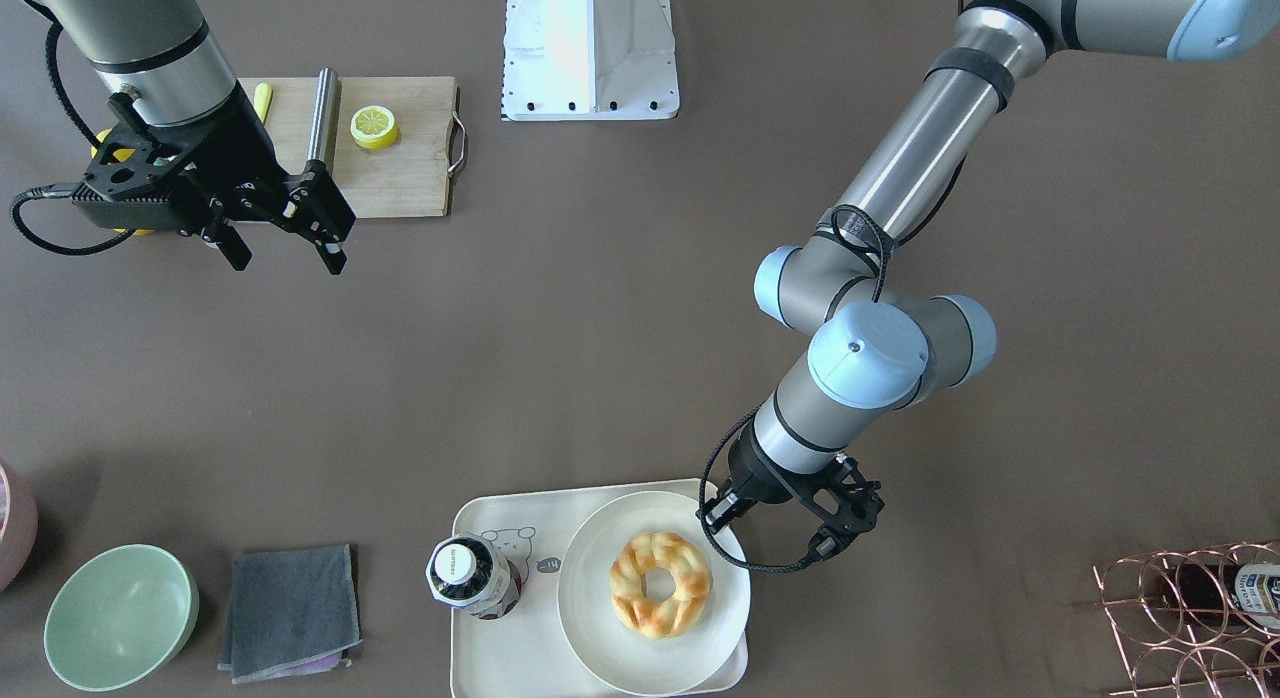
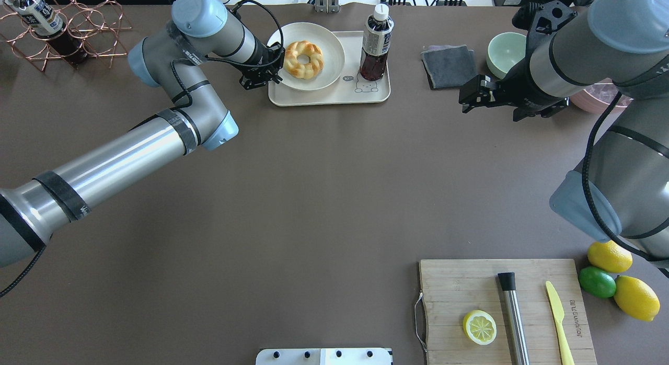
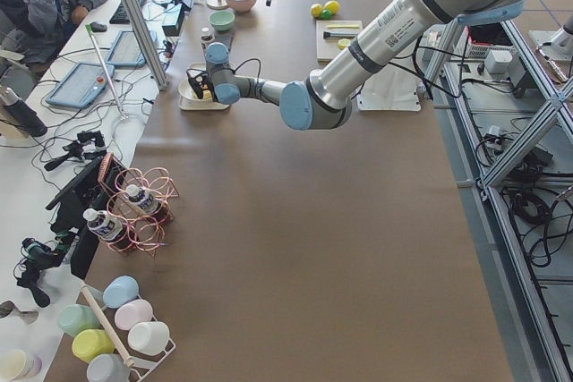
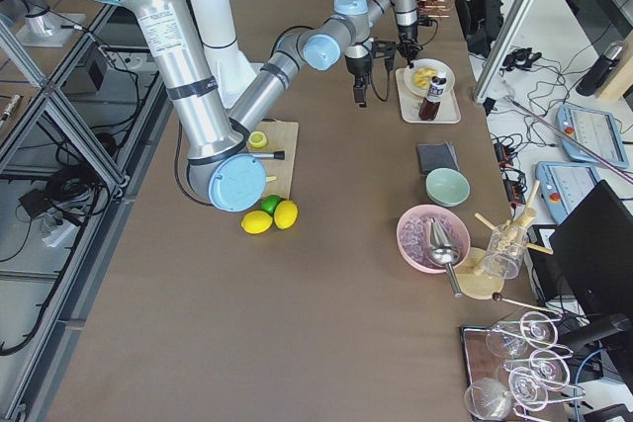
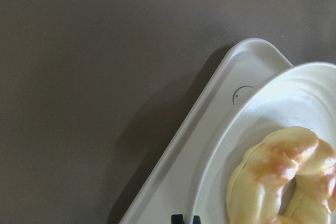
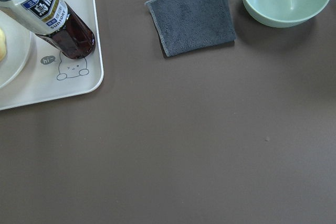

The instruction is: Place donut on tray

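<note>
The donut (image 1: 661,584), a golden-brown braided ring, lies on a round off-white plate (image 1: 590,618) that rests on the cream-white tray (image 1: 500,648) with the bear print. It also shows in the overhead view (image 2: 303,59) and the left wrist view (image 5: 283,182). My left gripper (image 1: 714,516) hangs at the plate's rim beside the donut. Its tips (image 5: 186,219) are close together, shut on the plate's rim. My right gripper (image 1: 285,256) is open and empty, raised over the table far from the tray (image 2: 324,95).
A dark drink bottle (image 1: 470,576) stands on the tray beside the plate. A grey cloth (image 1: 290,610) and green bowl (image 1: 120,616) lie to one side. A copper wire rack (image 1: 1190,608) is on the other. A cutting board (image 2: 507,307) holds a lemon half, rod and knife.
</note>
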Action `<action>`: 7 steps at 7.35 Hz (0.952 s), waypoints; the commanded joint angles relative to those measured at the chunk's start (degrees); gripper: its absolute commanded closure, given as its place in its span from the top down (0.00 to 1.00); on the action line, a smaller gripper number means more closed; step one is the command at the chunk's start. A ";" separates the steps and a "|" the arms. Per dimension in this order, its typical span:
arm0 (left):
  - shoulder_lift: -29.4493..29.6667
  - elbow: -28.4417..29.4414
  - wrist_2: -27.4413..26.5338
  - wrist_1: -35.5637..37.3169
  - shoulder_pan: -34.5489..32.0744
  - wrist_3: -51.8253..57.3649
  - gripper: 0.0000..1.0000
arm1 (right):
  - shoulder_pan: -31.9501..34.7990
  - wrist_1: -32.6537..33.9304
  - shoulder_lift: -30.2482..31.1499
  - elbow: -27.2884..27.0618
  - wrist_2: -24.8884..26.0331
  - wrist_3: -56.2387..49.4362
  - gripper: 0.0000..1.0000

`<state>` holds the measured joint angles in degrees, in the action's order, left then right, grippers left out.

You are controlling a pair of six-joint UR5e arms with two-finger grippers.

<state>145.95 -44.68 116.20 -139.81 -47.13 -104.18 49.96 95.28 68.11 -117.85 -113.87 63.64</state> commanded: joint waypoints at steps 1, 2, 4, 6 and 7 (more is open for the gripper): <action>0.03 0.82 -0.97 -1.96 0.72 -0.14 0.03 | -0.04 -0.01 0.53 -0.45 -0.04 -0.18 1.00; -0.14 0.82 -1.15 -3.53 1.42 0.29 0.59 | -0.04 -0.01 0.62 -0.36 -0.04 -0.09 1.00; -0.76 -0.05 -1.06 -4.51 1.34 0.74 0.98 | -0.04 -0.01 1.05 -0.19 -0.04 -0.53 1.00; -6.68 -11.05 2.69 -0.33 -0.94 6.58 0.98 | -0.04 -0.01 1.41 0.07 -0.04 -0.79 1.00; -10.47 -20.09 7.85 8.23 -3.65 11.93 0.98 | 0.48 0.08 2.10 0.08 -0.04 -3.58 1.00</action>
<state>141.76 -51.47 117.47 -141.57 -47.33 -99.77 49.95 95.28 69.35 -117.90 -113.91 62.87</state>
